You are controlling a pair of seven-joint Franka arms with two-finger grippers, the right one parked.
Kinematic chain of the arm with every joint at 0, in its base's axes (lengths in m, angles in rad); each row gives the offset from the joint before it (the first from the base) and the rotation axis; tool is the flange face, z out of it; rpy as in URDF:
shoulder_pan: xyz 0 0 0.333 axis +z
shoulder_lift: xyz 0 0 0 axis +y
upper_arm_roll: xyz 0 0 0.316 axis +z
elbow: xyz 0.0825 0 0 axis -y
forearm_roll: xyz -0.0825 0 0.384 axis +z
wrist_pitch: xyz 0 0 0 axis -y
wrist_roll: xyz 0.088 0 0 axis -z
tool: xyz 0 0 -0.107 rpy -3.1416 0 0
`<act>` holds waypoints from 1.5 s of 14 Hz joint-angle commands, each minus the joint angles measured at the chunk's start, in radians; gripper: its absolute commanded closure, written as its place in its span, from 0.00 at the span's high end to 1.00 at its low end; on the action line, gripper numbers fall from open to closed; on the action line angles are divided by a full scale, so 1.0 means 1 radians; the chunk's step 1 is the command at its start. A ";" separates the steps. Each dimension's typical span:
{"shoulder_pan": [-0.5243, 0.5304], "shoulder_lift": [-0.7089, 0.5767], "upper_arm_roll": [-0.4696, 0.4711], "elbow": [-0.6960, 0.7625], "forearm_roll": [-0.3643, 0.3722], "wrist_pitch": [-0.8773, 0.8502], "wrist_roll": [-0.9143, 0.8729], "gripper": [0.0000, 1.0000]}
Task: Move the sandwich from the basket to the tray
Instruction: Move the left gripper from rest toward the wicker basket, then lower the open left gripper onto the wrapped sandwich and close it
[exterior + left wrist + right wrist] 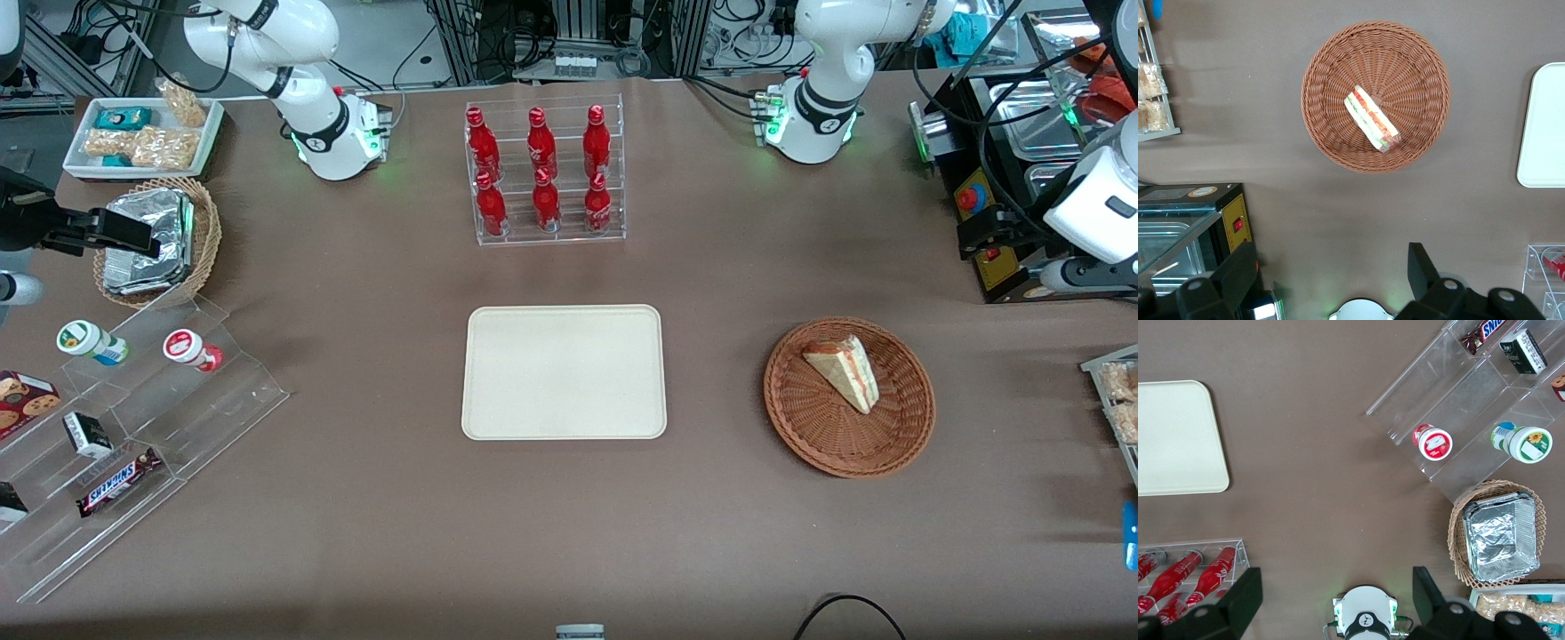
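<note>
- Brown worktop (373, 498) carries everything.
- Basket (1331, 127) holds the sandwich (1371, 118).
- Tray (564, 372) lies bare beside it.
- My gripper (1331, 280) hovers high above, fingers (1421, 267) spread, holding nothing.

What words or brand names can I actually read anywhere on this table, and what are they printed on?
"SNICKERS": on the chocolate bar lying on the clear stepped display.
Red bottles in the clear rack: white script, too small to read.
Round tubs, cookie box, small dark carton: print too small to read.
Sandwich, basket, tray: no text.
The gripper hangs open, high above the table near the basket; no text on it.
</note>
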 commanded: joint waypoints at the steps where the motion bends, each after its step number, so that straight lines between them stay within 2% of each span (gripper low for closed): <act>1: 0.023 -0.006 0.000 0.002 -0.016 -0.018 0.010 1.00; 5: 0.031 0.012 0.000 0.007 0.001 -0.010 0.013 1.00; 9: 0.048 0.089 -0.001 0.002 -0.010 -0.016 -0.012 1.00; 12: 0.046 0.139 -0.003 -0.012 -0.016 -0.013 -0.087 1.00; 15: 0.048 0.130 -0.003 -0.142 -0.051 0.094 -0.107 1.00; 16: 0.049 0.117 -0.003 -0.201 -0.075 0.153 -0.148 1.00; 21: 0.046 0.084 -0.003 -0.504 -0.095 0.511 -0.405 1.00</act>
